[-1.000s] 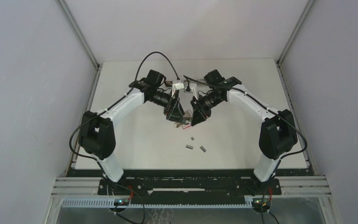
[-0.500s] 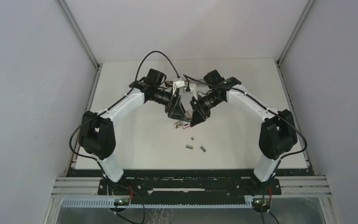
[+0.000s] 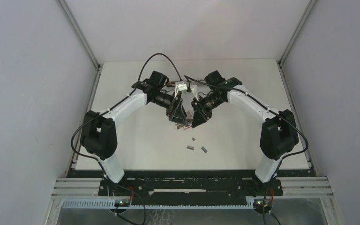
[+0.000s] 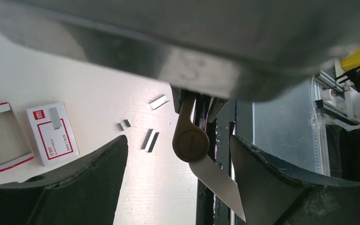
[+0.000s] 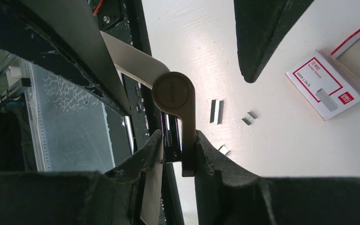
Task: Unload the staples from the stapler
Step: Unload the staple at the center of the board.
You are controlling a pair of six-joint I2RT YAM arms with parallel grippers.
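A small beige stapler [image 5: 174,93] hangs above the middle of the table, swung open at its round hinge [image 4: 191,144]. My right gripper [image 5: 178,140] is shut on its lower arm. The stapler's pale upper flap reaches between the spread fingers [image 4: 272,183] of my left gripper [image 4: 178,140], which is open. From the top view both grippers, left [image 3: 178,116] and right [image 3: 198,120], meet at the stapler [image 3: 185,124]. Three short grey staples [image 3: 193,139] [image 3: 190,147] [image 3: 204,149] lie on the table just in front, also visible as staples [image 4: 149,140] and staples [image 5: 216,111].
A red-and-white staple box [image 4: 52,132] and its empty sleeve [image 4: 0,138] lie on the table behind the staples; the box [image 5: 323,84] also shows in the right wrist view. A black rail [image 3: 192,174] runs along the table's near edge.
The left arm has shifted very slightly to the right and toward the front. The stapler, the right arm and the staples on the table have stayed where they were.
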